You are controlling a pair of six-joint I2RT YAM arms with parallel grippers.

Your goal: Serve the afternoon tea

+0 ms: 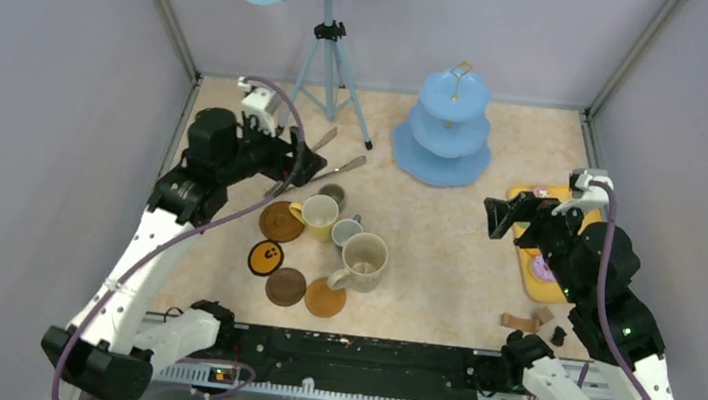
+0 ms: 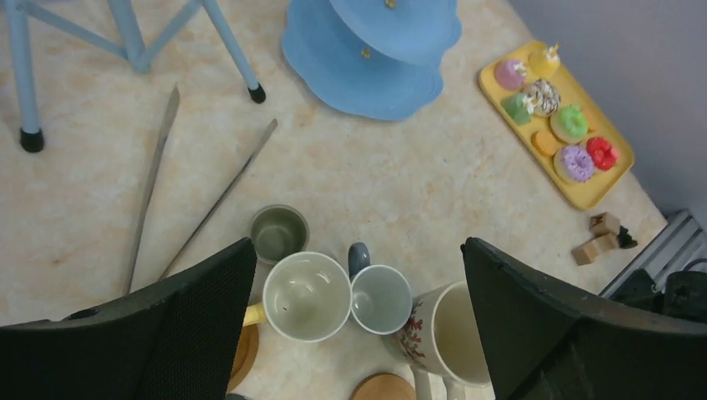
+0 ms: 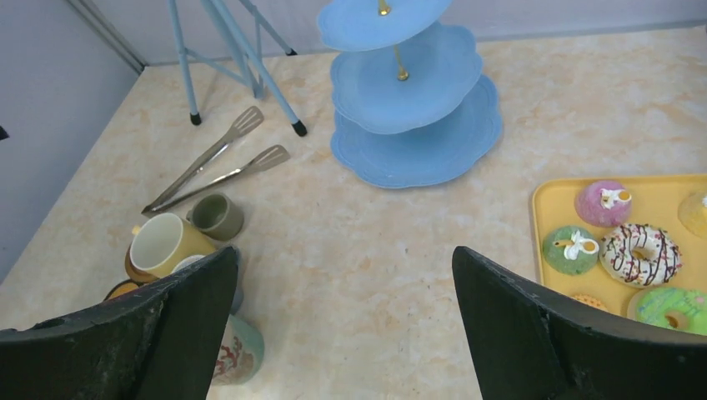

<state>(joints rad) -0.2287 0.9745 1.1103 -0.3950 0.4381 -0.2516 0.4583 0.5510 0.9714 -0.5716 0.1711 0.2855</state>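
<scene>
Hovering over the mug cluster, my left claw (image 1: 306,161) is spread wide and holds nothing. Its wrist view frames the yellow mug (image 2: 306,296) and one grey mug (image 2: 381,298) between the fingers, but the claw is heading for the tongs. My right claw (image 1: 501,217) is likewise wide open and empty. It is raised beside the tray (image 3: 546,208) at the right edge and faces the stand (image 1: 446,130).

Layout:
- Stand: near the far edge, right of centre. All three tiers are bare, so no cake has been served yet.
- Cakes (image 2: 569,123): on the tray, close to my right arm, which makes that arm the sensible carrier.
- Mugs: four, huddled left of centre. The cream mug (image 1: 363,259) is nearest the near edge and the second grey mug (image 1: 332,195) is farthest from it.
- Coasters (image 1: 286,286): four, arced on the near side of the mugs. One lies partly under the yellow mug; the others appear bare.
- Tongs (image 2: 221,197): toward the far left corner, untouched.

Judgement: the task is at its start. The mugs touch or nearly touch, so closing on one risks knocking a neighbour.
</scene>
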